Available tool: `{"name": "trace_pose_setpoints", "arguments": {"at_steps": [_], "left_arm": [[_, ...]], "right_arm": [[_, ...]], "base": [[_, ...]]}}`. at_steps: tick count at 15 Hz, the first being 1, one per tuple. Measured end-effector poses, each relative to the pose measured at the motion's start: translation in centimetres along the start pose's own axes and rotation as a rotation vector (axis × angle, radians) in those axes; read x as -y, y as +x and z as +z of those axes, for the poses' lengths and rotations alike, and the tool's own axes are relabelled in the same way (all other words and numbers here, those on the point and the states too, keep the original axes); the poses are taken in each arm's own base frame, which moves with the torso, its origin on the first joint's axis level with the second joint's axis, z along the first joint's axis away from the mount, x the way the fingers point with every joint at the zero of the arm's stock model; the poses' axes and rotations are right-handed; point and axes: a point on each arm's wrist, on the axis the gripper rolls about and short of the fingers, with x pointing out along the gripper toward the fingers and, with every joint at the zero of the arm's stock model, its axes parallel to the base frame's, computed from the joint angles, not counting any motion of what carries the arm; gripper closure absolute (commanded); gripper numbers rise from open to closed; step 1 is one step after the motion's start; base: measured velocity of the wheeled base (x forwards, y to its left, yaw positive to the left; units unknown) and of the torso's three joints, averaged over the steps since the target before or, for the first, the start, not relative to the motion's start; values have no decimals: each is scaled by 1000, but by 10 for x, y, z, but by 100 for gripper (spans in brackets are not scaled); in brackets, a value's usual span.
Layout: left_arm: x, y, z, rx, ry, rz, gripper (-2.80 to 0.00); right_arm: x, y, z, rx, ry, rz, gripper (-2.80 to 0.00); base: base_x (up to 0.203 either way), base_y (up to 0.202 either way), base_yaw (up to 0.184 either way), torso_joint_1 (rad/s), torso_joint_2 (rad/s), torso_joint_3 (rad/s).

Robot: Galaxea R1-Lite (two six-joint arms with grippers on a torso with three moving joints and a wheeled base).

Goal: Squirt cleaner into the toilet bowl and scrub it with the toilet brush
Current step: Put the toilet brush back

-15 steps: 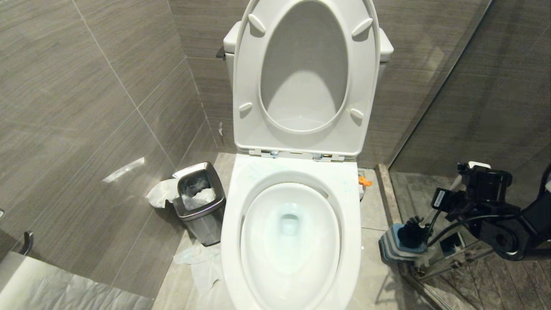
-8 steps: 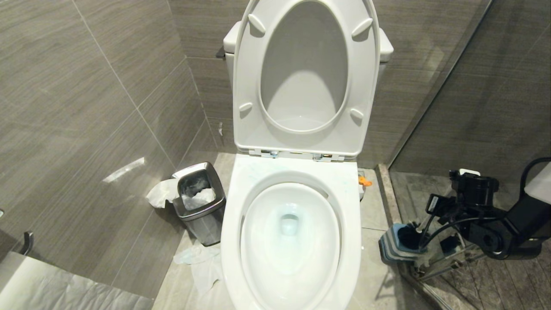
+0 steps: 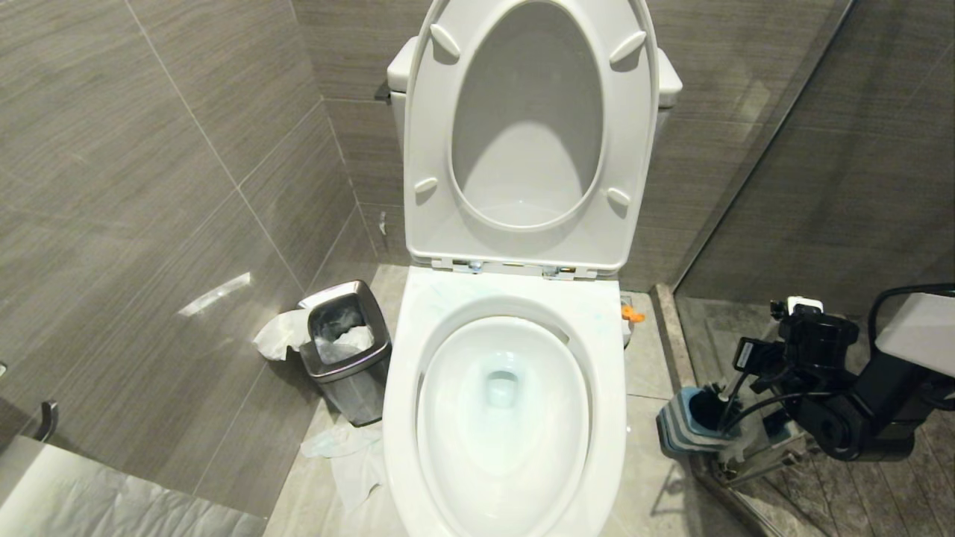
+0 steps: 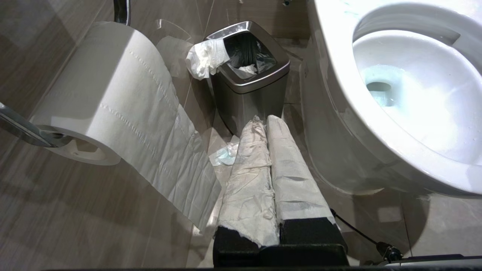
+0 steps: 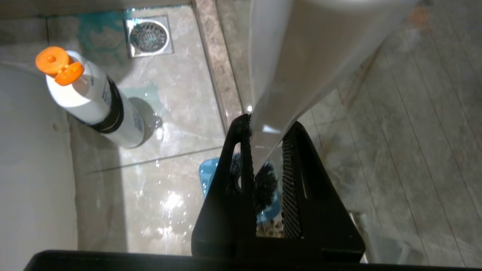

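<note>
Right gripper (image 5: 265, 145): I have the two black ribbed fingers drawn in narrow on the white handle of the toilet brush (image 5: 301, 64); the handle sits between the pads near their tips, so I read it as gripped.
Brush head: black bristles (image 5: 263, 184) show down between the fingers, sitting in the blue holder (image 5: 211, 173) on the floor. In the head view the holder (image 3: 675, 429) stands right of the toilet, just beside the glass partition.
Brush axis: the long axis runs from the bristles up along the handle, roughly upright with a lean; head down, handle tip up. How far it leans I cannot judge well, since the handle is blurred close to the lens.
Step in hand: I judge this as the brush leg of the job, either lifting it from its holder or seating it; the head looks low in the cup.
Next move: keep the grip firm and travel along the handle's own line so the bristles clear the cup rim without tipping the holder.
Toilet bowl (image 3: 503, 418): seat and lid up, pale blue water at the bottom.
Cleaner bottle (image 5: 94, 101): white, orange cap flipped open, standing on the wet floor near the drain (image 5: 147, 35).
Left gripper (image 4: 269, 165): parked low, fingers together and wrapped in paper, pointing at the steel bin (image 4: 248, 86).
</note>
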Motion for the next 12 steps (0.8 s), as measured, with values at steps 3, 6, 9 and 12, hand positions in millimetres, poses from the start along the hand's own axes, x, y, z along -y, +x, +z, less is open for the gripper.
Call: {"name": "trace_pose_setpoints", "arguments": {"at_steps": [3,6,9,12], "left_arm": [[0,0,0,0,0,1,0],[0,0,0,0,0,1,0],[0,0,0,0,0,1,0],[0,0,0,0,0,1,0]], "right_arm": [[4,3,-8,-20,-4,12,0],[6,5,-11,-31,-5,23,0],[7,5,-11,-29,-6,28,-280],[7,2,-10,-30,-27,30,-280]], "base": [[0,0,0,0,0,0],[0,0,0,0,0,0],[0,0,0,0,0,0],[0,0,0,0,0,0]]}}
